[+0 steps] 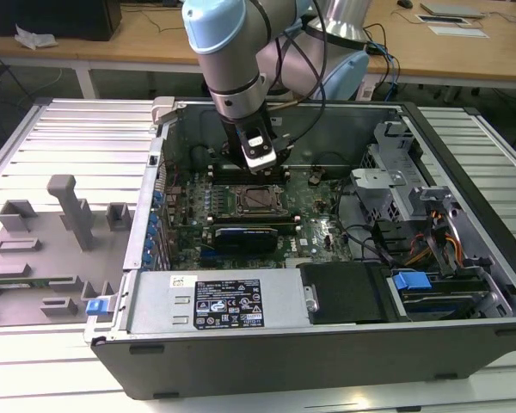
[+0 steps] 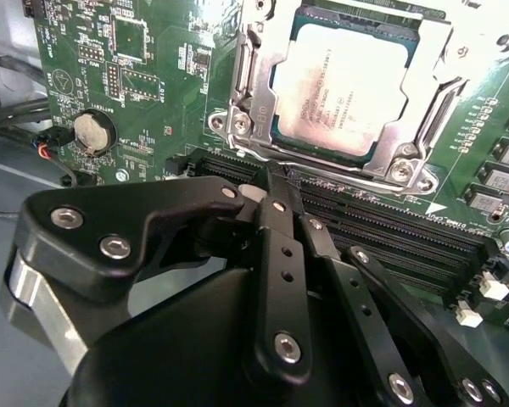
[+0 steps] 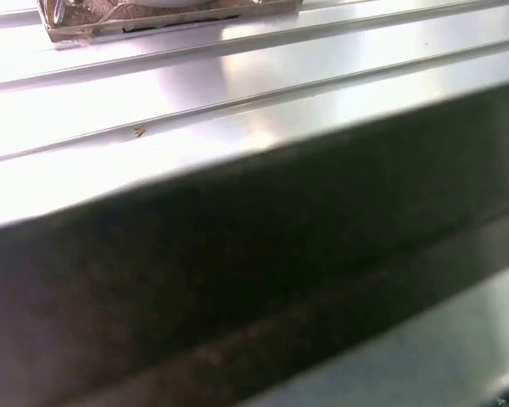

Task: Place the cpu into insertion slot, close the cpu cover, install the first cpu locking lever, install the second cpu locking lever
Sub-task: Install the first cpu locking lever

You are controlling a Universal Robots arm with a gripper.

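Black gripper (image 2: 276, 175), jaws pinched narrow and empty, noses against a wire locking lever (image 2: 365, 172), likely to push rather than grasp. The cpu (image 2: 339, 85) sits in the insertion slot (image 1: 260, 200), at six o'clock from the gripper in the exterior view, under the lowered cpu cover (image 2: 246, 97). Fine print marks the chip; a white label (image 1: 228, 304) fronts the case.

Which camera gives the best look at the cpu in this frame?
The second wrist view: the cpu lies close and large, its pale top framed by the cpu cover. In the exterior view it is a small square on the motherboard. The first wrist view faces ribbed metal.
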